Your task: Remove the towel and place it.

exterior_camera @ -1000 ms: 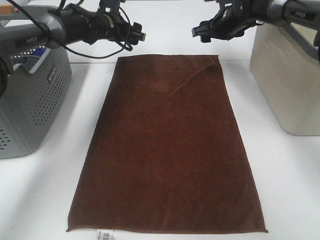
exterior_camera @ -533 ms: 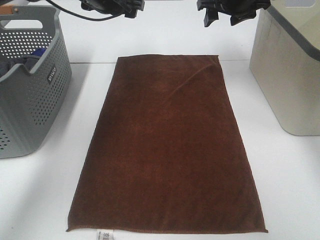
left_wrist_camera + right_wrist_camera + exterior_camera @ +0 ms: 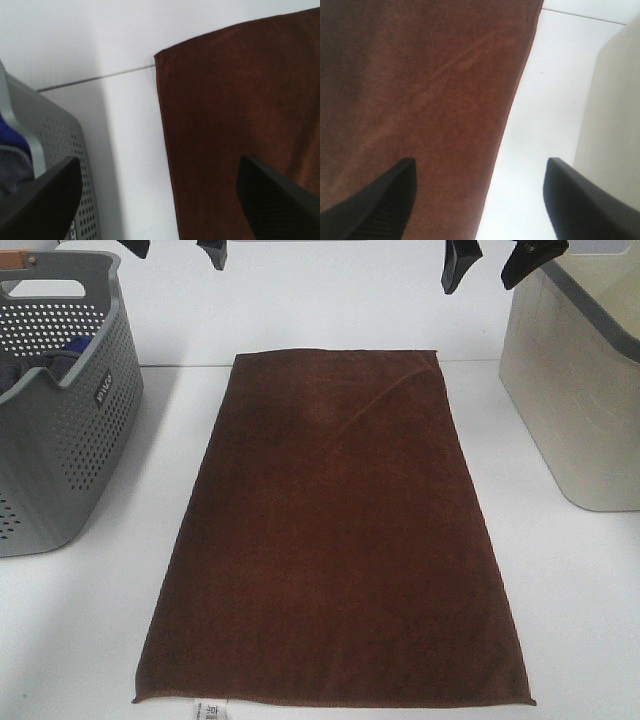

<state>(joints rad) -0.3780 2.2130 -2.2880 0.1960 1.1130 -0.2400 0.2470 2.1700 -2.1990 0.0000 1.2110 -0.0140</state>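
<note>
Bright, even overhead light; soft shadows; blurred wrist views, especially claw fingertips (image 3: 45,200).

There was one brown towel (image 3: 335,530), with one white tag (image 3: 211,709) at its near edge. Two baskets stood on the one white table (image 3: 580,610): one grey perforated basket (image 3: 60,410) and one beige basket (image 3: 580,390). One blue cloth (image 3: 75,345) showed inside the grey one. Two grippers were in view, the left (image 3: 175,248) and the right (image 3: 497,260), each showing two black fingers spread apart.
</note>
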